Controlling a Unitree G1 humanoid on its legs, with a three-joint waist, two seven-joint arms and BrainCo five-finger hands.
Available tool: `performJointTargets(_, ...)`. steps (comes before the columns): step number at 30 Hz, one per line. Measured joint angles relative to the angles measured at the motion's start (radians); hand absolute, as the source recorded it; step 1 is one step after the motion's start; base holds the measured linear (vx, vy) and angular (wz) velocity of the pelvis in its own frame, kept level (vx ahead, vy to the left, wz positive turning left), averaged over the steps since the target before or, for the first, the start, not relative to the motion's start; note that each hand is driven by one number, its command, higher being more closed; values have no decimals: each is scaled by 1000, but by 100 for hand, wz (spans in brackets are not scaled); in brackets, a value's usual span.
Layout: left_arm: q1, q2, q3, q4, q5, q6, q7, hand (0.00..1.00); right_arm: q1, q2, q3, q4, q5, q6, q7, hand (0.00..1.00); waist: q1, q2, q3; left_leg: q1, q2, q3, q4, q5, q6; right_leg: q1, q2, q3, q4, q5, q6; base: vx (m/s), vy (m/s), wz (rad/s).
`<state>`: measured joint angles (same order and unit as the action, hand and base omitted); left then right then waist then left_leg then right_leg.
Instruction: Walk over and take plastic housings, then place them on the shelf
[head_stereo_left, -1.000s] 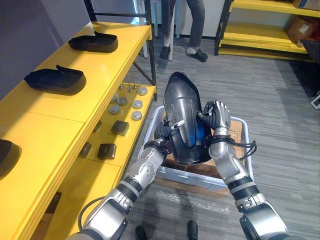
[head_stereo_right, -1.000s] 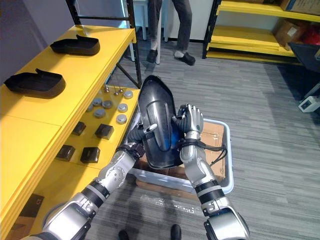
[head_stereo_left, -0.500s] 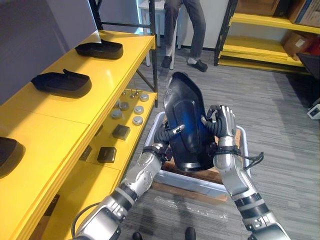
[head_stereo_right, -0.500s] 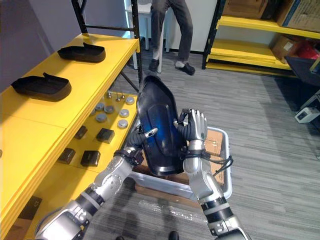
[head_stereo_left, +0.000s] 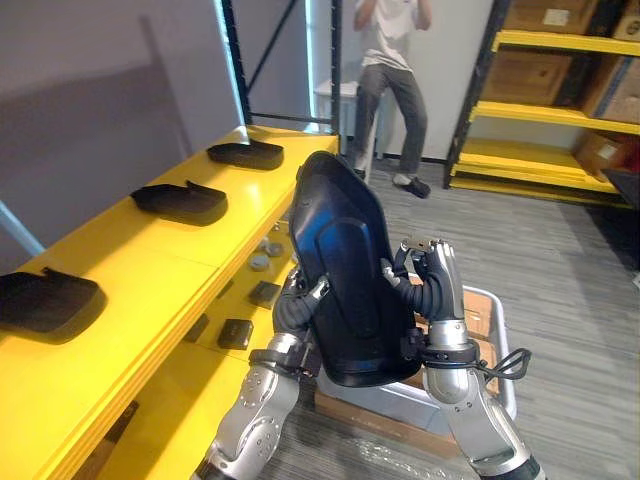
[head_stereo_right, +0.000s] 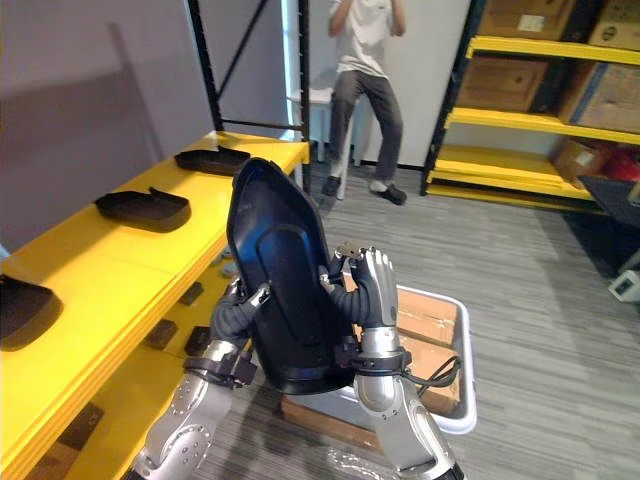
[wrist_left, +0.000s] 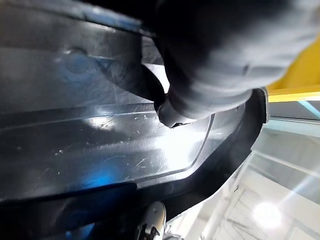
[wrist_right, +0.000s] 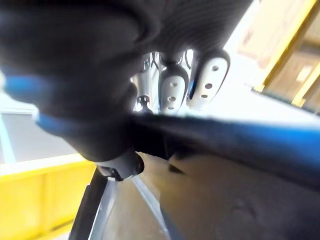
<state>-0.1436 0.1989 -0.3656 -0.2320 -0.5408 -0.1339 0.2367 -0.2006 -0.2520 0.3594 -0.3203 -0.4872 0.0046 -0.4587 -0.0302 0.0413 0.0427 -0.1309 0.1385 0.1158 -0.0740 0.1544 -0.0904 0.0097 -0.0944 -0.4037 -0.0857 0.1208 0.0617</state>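
Glossy black moulded plastic housing (head_stereo_left: 350, 270): stiff, light, probably slippery (a judgement); left hand (head_stereo_left: 296, 310) and right hand (head_stereo_left: 432, 290) clamp opposite rims.

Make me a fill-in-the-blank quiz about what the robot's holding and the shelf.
The left hand and right hand grip one ____ housing.
The shelf holds ____ more housings.
The shelf stands on the robot's ____ side.
Missing: black, three, left.
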Motion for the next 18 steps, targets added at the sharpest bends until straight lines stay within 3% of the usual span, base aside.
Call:
performJointTargets(1, 0, -3, 6, 0, 22, 0, 3, 100, -3, 1, 0, 12, 11, -8, 0, 100, 1, 4, -2, -17, 4, 6, 12, -1, 1, 9, -5, -37, -1, -4, -3, 5, -9, 182)
performJointTargets(2, 0, -10, 25, 0, 64, 0, 13, 100, -22, 9, 1, 48, 11, -24, 0, 100, 13, 6, -5, -54, 25, 106, 51, -26, 17, 27, -22, -131, -5, -13, -3, 15, 13, 163)
performJointTargets(4, 3, -19, 40, 0, 101, 0, 31, 100, -50, 18, 9, 85, 12, -29, 0, 100, 43, 5, -5, -74, 47, 280, 123, -48, 31, 43, -50, -183, -5, -28, 13, 70, 96, 126)
performJointTargets(6, 42, -28, 76, -25, 136, 0, 40, 100, -89, 32, 43, 128, 23, -36, 2, 100, 75, 17, -15, -55, 60, 434, 155, -46, 74, 68, -69, -234, -2, -34, 36, 166, 164, 95)
performJointTargets(7, 84, -26, 107, -61, 154, 0, 40, 100, -106, 57, 66, 148, 29, -46, 10, 100, 82, 9, -20, -55, 47, 428, 154, -37, 91, 83, -83, -254, -4, -36, 45, 122, 114, 72)
performJointTargets(11, 146, -18, 175, -119, 174, -5, 41, 100, -139, 147, 91, 198, 30, -63, 32, 100, 112, -23, -41, -48, -34, 393, 112, -44, 103, 100, -146, -302, 29, -47, 65, 172, 111, 50)
performJointTargets(13, 163, -31, 195, -124, 184, -8, 43, 100, -167, 160, 97, 238, 45, -71, 48, 100, 122, -24, -44, -30, -75, 352, 105, -61, 123, 99, -224, -333, 184, -89, 101, 199, 138, 55)
performJointTargets(15, 180, -43, 202, -124, 191, -8, 46, 100, -180, 160, 102, 266, 57, -84, 52, 100, 121, -15, -44, 6, -88, 310, 93, -72, 131, 74, -296, -344, 395, -103, 82, 185, 241, 72)
performJointTargets(16, 181, -42, 220, -124, 192, -9, 52, 100, -205, 163, 115, 284, 63, -85, 54, 100, 121, -21, -36, 35, -102, 274, 92, -83, 137, 40, -353, -307, 573, -88, 16, 154, 281, 77)
performJointTargets(17, 180, -42, 227, -125, 192, -10, 55, 100, -222, 169, 118, 301, 64, -86, 58, 100, 118, -20, -30, 51, -106, 251, 89, -88, 142, 12, -371, -255, 653, -68, -13, 104, 177, 102)
performJointTargets(18, 179, -26, 237, -133, 193, -12, 70, 100, -250, 187, 118, 333, 68, -91, 63, 100, 108, -15, -21, 66, -105, 192, 88, -96, 152, -48, -351, -111, 796, -107, -10, 78, 50, 140)
